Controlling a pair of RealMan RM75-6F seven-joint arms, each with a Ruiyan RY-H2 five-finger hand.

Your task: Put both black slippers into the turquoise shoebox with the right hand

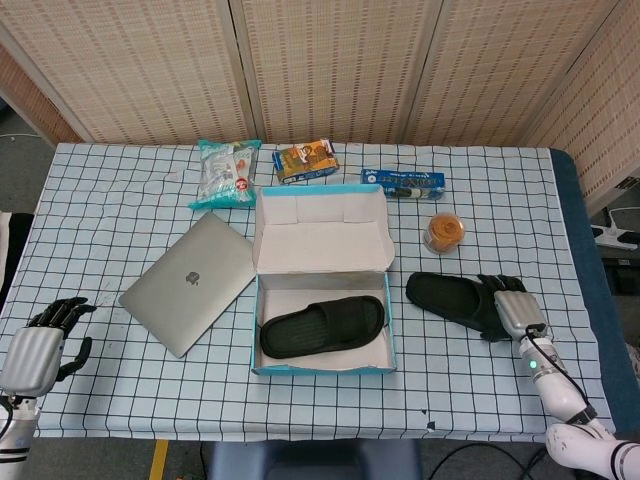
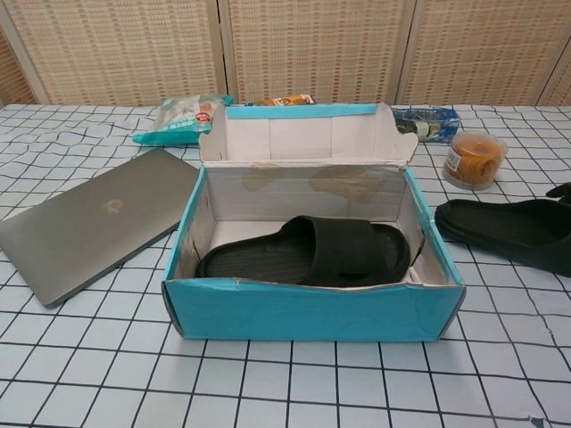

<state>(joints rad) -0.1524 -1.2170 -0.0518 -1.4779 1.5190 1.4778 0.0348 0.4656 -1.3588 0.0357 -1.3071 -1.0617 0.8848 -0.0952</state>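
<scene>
The second slipper lies right of the shoebox, long axis left-right. The right hand covers its right end, grip unclear; the box lies leftward.

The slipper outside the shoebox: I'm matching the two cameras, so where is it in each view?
Head view: slipper right of the turquoise shoebox, the right robot hand at its far end.
Chest view: slipper at right edge.
Shared landmark: the round orange container behind it.
</scene>
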